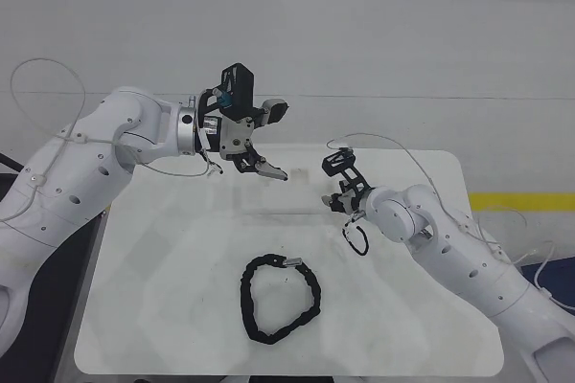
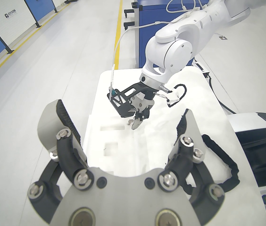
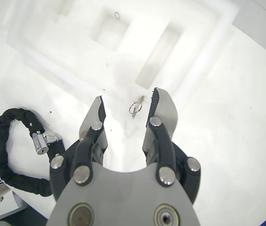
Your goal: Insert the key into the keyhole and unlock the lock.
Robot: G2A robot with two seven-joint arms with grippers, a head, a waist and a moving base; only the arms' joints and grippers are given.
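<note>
Just below right gripper (image 3: 127, 96), fingers spread: key (image 3: 136, 106), long axis roughly parallel to them.

The top camera looks down from above the arms and takes in the whole tabletop (image 1: 172, 316). The left wrist camera, raised high behind the left pincer (image 2: 123, 106), faces across the tabletop at the right pincer (image 2: 136, 123) and the floor (image 2: 52, 48) beyond. The right wrist camera looks down from close above the tabletop. All three views share the lock (image 3: 39, 143).
</note>
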